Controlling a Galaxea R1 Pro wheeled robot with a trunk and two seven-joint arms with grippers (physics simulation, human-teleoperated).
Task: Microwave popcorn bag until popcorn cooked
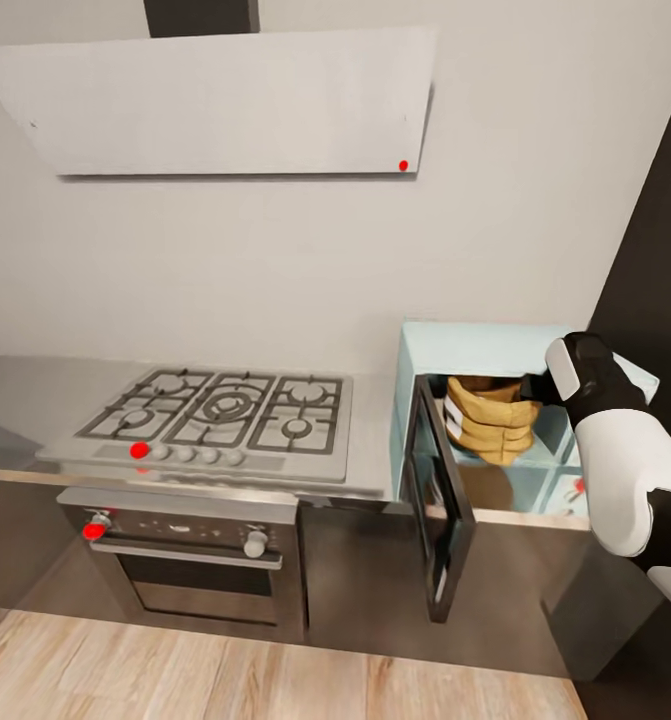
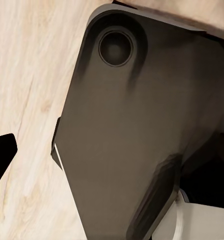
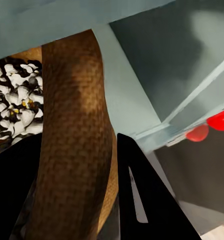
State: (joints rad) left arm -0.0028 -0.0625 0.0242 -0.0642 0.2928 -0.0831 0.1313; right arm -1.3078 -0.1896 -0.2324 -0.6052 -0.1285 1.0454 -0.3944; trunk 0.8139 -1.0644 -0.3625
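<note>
The microwave door hangs wide open, swung out over the front of the bench, and the popcorn bag is standing inside the cavity, upright, rolled rim at the top. The right arm is reaching in from the right, its tool right up at the bag's upper edge.

Close in from the right wrist, the bag's brown woven wall runs straight between the dark fingers, one on either side of it, and white puffed popcorn shows in the mouth of the sack. The right tool looks closed on the rim, pinching that wall; I read it as gripping, not let go.

So the bag sits directly ahead of the right tool, touching it, its long axis vertical, mouth up. The right arm is by far the nearer; the left tool is hanging low beside the robot's dark base, over the wooden floor, and I cannot tell whether it is open or closed.

Those kernels look popped already, but my guess is the heating is still to come. Whatever comes next turns on that upright axis: tilt the sack while pinching the rim and the popcorn could spill. The open door stands just left of the bag, a thing to clear.
</note>
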